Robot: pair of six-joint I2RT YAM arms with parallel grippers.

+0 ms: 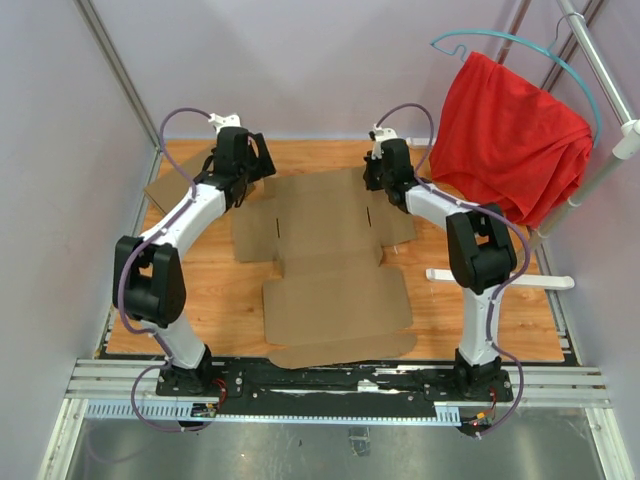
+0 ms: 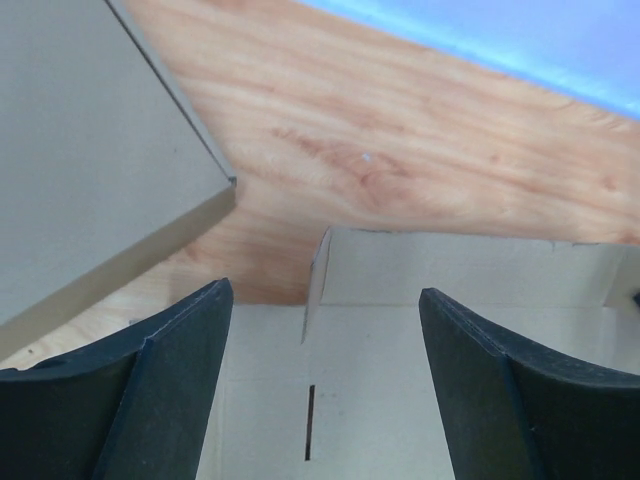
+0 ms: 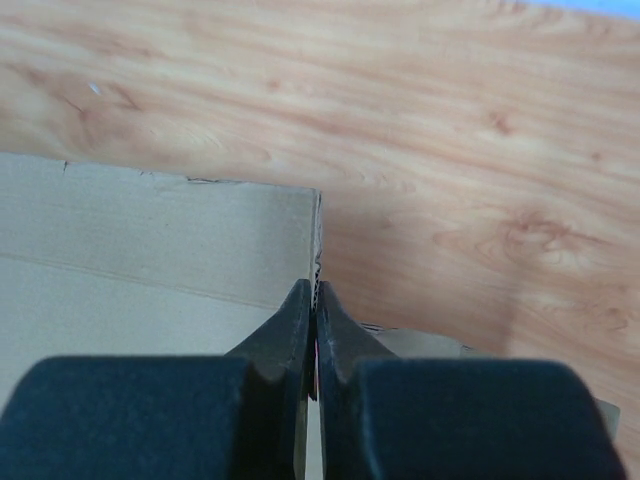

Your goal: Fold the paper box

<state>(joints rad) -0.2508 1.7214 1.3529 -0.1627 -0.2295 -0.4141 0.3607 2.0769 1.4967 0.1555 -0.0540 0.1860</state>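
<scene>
The paper box [image 1: 330, 270] lies mostly flat as a brown die-cut sheet on the wooden table between the arms. My left gripper [image 1: 246, 186] hovers over its far left corner. In the left wrist view it [image 2: 325, 290] is open and holds nothing. Below it are the box panel [image 2: 400, 400] with a thin slit and a small flap edge standing up between the fingers. My right gripper [image 1: 381, 180] is at the far right corner. In the right wrist view it [image 3: 316, 288] is shut on the edge of a raised box flap [image 3: 200, 235].
A second cardboard piece [image 1: 172, 182] lies at the back left, close to the left gripper, and shows as a thick slab [image 2: 90, 150] in the left wrist view. A red cloth [image 1: 510, 135] hangs on a rack at the back right. A white bar [image 1: 500, 278] lies on the table at right.
</scene>
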